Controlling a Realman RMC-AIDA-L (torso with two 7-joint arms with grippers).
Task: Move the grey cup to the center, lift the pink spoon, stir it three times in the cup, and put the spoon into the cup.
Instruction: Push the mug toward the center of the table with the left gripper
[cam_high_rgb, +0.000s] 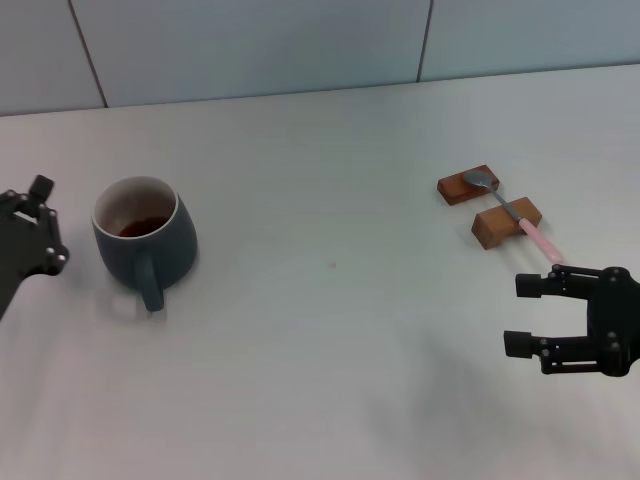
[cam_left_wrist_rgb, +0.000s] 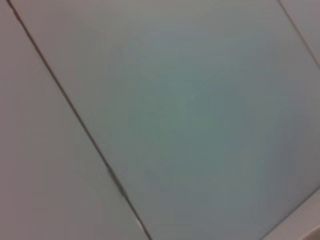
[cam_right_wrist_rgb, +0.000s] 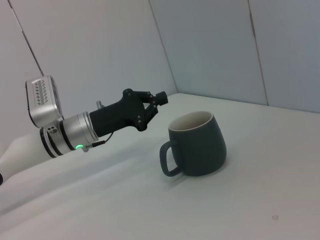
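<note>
Meanwhile, we had a mug at our left and a spoon at our right, with both end effectors holding nothing.

We saw the grey cup (cam_high_rgb: 143, 238) upright on the white bench (cam_high_rgb: 330, 330), handle toward us, with dark liquid low in its pale inside. Our left end effector (cam_high_rgb: 38, 225) hovered just beside the cup's outer side, apart from it; its fingers were nearly closed. The pink spoon (cam_high_rgb: 515, 211) lay across two wooden blocks (cam_high_rgb: 490, 205) far to the right, its metal bowl on the farther block and its pink handle running past the nearer one. Our right end effector (cam_high_rgb: 528, 315) sat near the handle's end, its fingers spread, gripping nothing.
</note>
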